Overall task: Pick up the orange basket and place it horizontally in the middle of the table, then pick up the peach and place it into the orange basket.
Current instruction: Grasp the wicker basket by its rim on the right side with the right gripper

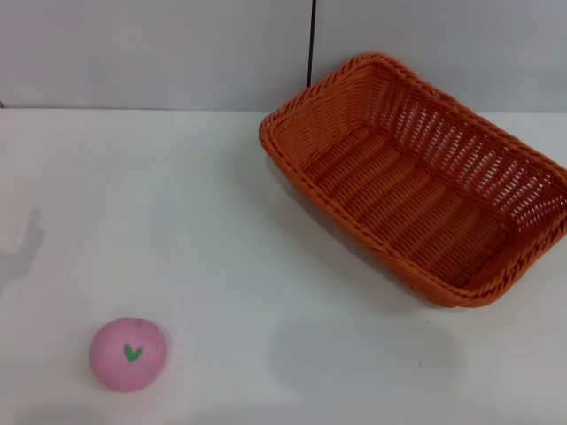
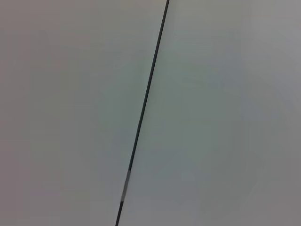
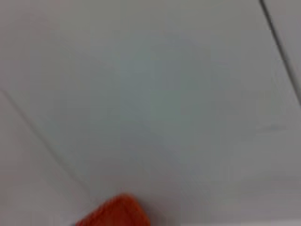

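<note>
The orange basket [image 1: 416, 177] lies at the back right of the white table [image 1: 248, 266], set diagonally with its open side up and nothing inside. A blurred orange corner of the basket [image 3: 115, 212] shows in the right wrist view. The pink peach [image 1: 128, 353], with a small green leaf mark, rests near the front left of the table. Neither gripper appears in any view; only a faint arm shadow [image 1: 22, 252] falls on the table's left side.
A grey wall with a thin dark vertical seam [image 1: 312, 44] stands behind the table. The left wrist view shows only that wall and its seam [image 2: 141, 117]. White tabletop stretches between the peach and the basket.
</note>
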Robot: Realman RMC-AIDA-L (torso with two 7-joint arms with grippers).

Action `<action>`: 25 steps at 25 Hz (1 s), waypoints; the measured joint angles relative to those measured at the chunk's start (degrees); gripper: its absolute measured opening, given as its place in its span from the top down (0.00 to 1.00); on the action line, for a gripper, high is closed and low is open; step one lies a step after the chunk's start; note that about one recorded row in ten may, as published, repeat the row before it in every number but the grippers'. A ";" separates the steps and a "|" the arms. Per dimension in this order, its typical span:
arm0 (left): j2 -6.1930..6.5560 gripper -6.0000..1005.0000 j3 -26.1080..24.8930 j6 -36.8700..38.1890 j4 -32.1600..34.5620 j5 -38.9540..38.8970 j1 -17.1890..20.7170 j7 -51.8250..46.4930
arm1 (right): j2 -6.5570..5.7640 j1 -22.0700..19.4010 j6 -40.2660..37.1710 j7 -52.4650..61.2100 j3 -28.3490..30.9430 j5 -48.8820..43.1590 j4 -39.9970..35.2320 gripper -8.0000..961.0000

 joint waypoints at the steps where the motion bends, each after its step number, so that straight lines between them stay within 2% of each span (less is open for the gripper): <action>1: -0.01 0.19 0.03 -0.17 0.00 0.03 0.11 -0.22 | -1.20 2.43 -2.11 2.04 0.60 -3.35 -0.44 0.14; 4: 0.03 0.19 0.07 -0.55 0.00 0.08 0.42 -1.30 | -4.54 10.49 -7.54 6.59 0.71 -16.99 -0.45 0.14; 6: 0.09 0.19 0.06 -0.92 0.00 0.08 0.59 -2.00 | -5.77 14.52 -9.26 7.74 -0.05 -24.47 0.24 0.14; 9: 0.10 0.19 -0.05 -1.26 -0.01 0.08 0.88 -2.14 | -6.73 18.66 -9.45 9.17 -2.62 -30.43 1.98 0.14; 11: 0.11 0.19 -0.10 -1.30 -0.01 0.08 1.00 -2.15 | -7.03 19.84 -8.89 9.73 -4.47 -30.90 3.35 0.14; 15: 0.11 0.19 -0.08 -1.03 0.00 0.07 1.00 -2.16 | -7.21 21.53 -5.94 10.44 -8.48 -31.04 7.52 0.14; 20: 0.11 0.19 -0.16 -0.99 -0.01 0.07 0.70 -2.16 | -6.53 23.23 0.85 10.70 -14.43 -31.05 13.54 0.14; 22: 0.11 0.19 -0.20 -0.99 -0.01 0.07 0.52 -2.16 | -5.99 23.98 3.80 10.76 -16.67 -31.07 15.53 0.14; 25: 0.10 0.19 -0.21 -0.96 -0.01 0.07 0.36 -2.16 | -4.22 24.76 7.82 10.78 -19.00 -31.09 16.53 0.14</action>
